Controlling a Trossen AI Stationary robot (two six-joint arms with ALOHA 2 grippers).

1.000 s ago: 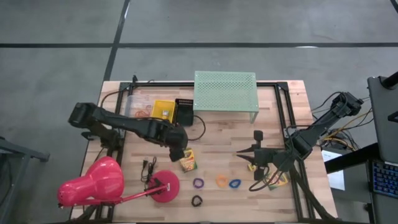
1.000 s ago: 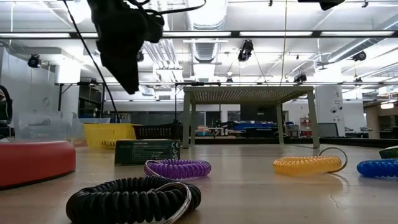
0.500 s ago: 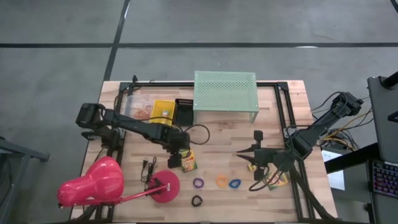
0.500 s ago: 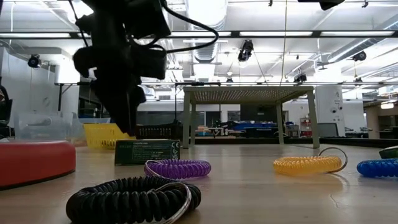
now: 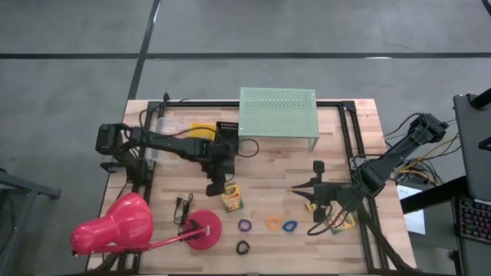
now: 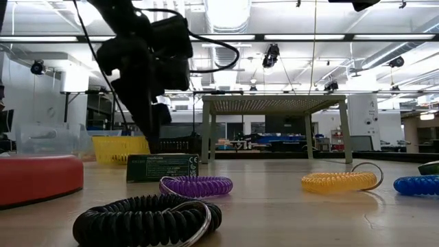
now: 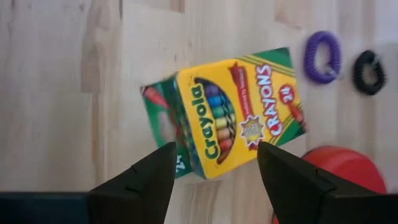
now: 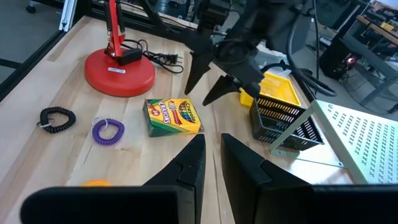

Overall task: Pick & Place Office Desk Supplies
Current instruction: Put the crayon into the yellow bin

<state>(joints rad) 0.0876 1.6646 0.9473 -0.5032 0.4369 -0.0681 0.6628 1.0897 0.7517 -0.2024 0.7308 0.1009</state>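
- Looking straight down, the crayon box lies flat on the wooden table, between the green mesh shelf behind it and the purple ring, orange ring, blue ring and black ring in front. The pink lamp lies off to one side, its red base near the box. The left gripper hovers just beside the box; the right gripper waits well apart.
- At table height, the box sits behind the purple ring, with the black ring nearest the camera (nothing blocks the box).
- From the left wrist, the box shows between the spread fingers, which grasp nothing and stand clear of it.
- From the right wrist, that arm's fingers sit nearly together, empty.
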